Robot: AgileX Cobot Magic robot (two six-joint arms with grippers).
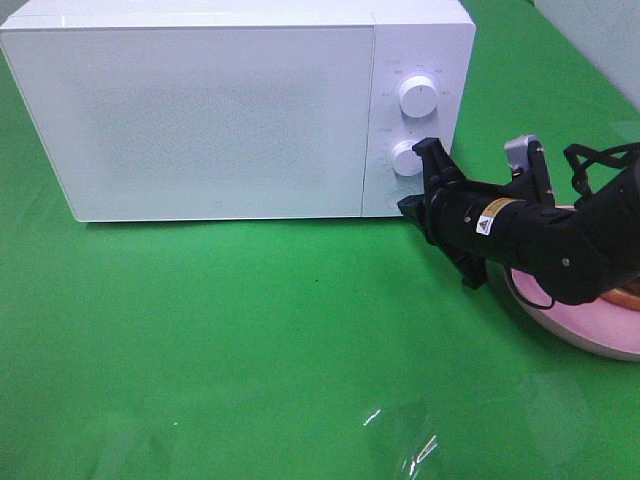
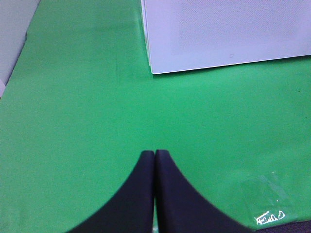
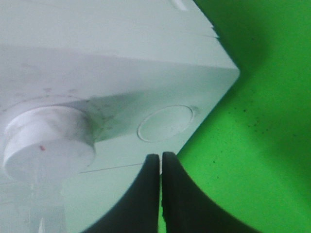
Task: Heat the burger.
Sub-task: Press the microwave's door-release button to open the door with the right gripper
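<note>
not much of the burger [image 1: 627, 295] to see tbh, just an orange-brown edge peeking out behind the right arm [image 1: 560, 240], sitting on the pink plate [image 1: 590, 335] right of the microwave [image 1: 200, 110]

A green cloth [image 1: 250, 330] covers the table. A white microwave [image 1: 200, 110] stands on it, door shut. A pink plate [image 1: 600, 335] rests on the cloth just right of the microwave's front corner in the high view, only partly visible. Well in front of the microwave lies a clear patch [image 1: 410, 445], perhaps plastic film, though glare blurs it.
</note>
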